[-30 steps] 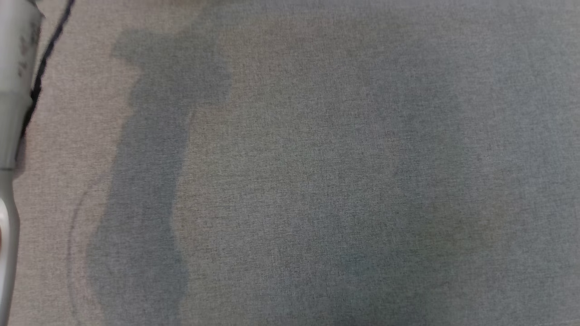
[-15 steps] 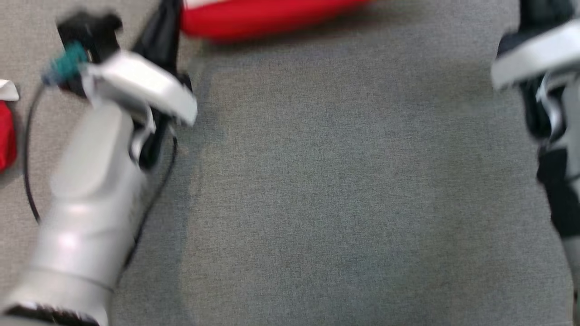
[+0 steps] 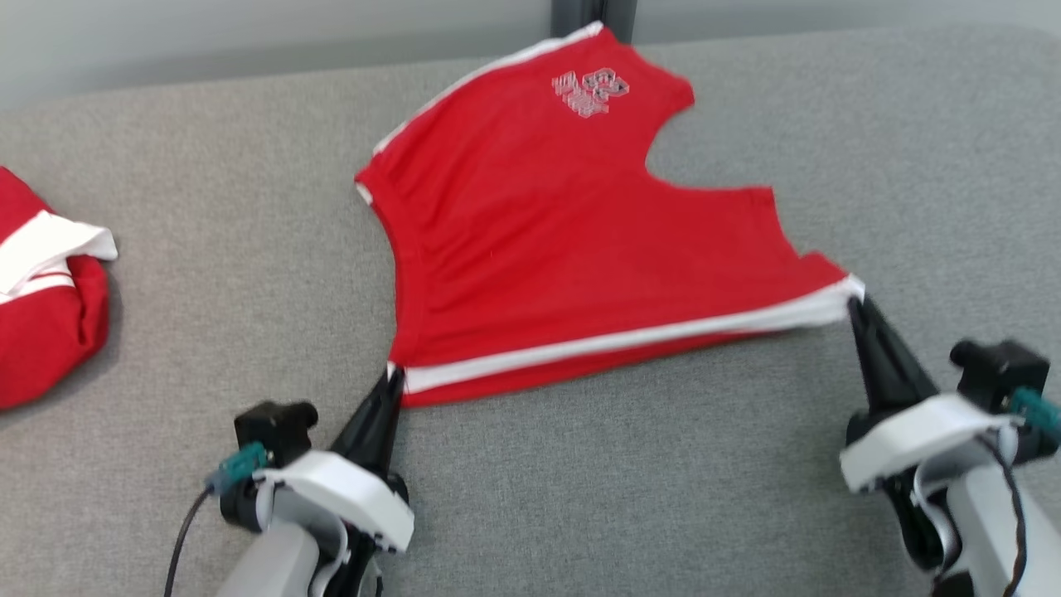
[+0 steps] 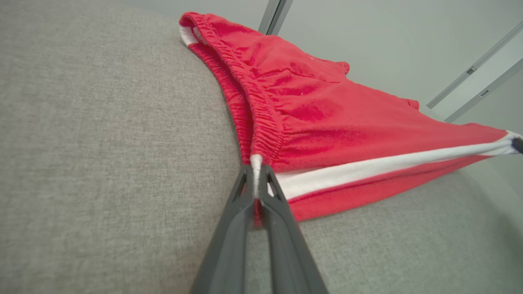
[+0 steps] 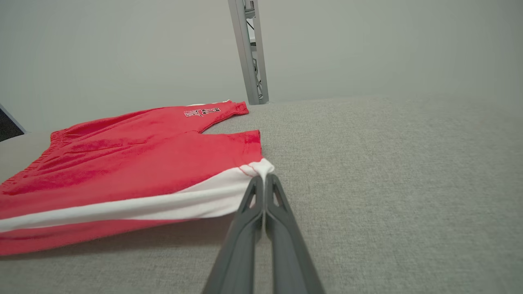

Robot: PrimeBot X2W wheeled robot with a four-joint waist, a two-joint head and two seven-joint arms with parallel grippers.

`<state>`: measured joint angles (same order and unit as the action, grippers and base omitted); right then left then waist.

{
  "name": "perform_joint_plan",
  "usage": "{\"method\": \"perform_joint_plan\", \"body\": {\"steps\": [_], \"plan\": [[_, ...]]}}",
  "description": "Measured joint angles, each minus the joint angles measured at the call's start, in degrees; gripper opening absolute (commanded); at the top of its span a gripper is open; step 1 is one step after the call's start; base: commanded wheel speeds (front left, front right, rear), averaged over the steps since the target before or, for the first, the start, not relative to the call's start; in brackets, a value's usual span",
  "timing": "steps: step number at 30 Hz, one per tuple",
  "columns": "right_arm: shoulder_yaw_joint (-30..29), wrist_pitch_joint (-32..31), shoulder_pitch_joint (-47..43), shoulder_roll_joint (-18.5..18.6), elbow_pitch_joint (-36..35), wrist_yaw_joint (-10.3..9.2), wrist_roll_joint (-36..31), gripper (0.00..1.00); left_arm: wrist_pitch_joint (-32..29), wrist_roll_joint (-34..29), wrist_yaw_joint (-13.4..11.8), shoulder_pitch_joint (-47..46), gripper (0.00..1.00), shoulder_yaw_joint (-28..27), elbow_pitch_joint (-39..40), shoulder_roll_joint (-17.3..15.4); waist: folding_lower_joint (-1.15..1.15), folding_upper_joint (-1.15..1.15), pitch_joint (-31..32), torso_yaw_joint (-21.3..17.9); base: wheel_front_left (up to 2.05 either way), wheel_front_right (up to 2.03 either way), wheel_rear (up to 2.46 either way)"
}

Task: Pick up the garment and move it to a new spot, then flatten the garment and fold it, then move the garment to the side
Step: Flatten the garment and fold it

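Observation:
The garment (image 3: 564,232) is a pair of red shorts with a white side stripe and a white logo, spread on the grey table (image 3: 663,497). My left gripper (image 3: 393,380) is shut on the waistband corner at its near left. My right gripper (image 3: 854,303) is shut on the leg-hem corner at its near right. The striped edge is stretched taut between them and lifted slightly. In the left wrist view my left gripper (image 4: 256,163) pinches the white corner of the garment (image 4: 327,118). The right wrist view has my right gripper (image 5: 263,179) pinching the garment's (image 5: 122,163) other white corner.
Another red-and-white garment (image 3: 41,307) lies bunched at the table's left edge. A dark metal post (image 3: 593,16) stands behind the table's far edge, against a pale wall. Bare grey cloth stretches in front of and to the right of the shorts.
The head camera has swung up from bare tabletop to the shorts and both arms. Whether the garment itself moved cannot be told.

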<state>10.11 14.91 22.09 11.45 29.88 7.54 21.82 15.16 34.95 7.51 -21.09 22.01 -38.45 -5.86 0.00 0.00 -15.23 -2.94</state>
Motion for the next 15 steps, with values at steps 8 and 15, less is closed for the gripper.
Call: {"method": "perform_joint_plan", "body": {"steps": [8, 15], "plan": [[-0.1, 0.0, -11.8, -2.2, 1.2, 0.00, 0.5, 0.00, 0.0, -0.5, 0.0, 11.8, 0.00, -1.5, 1.9, 1.0, 0.00, 0.00, 8.0, -0.3, 0.00, 0.00, 0.00], [0.8, 0.0, -21.8, -3.5, 2.1, -0.01, 0.0, 0.00, 0.0, -2.2, 0.0, 22.2, 0.00, -2.6, 3.0, 1.4, 0.00, 0.00, 14.8, -0.5, 0.00, 0.00, 0.00]]}}
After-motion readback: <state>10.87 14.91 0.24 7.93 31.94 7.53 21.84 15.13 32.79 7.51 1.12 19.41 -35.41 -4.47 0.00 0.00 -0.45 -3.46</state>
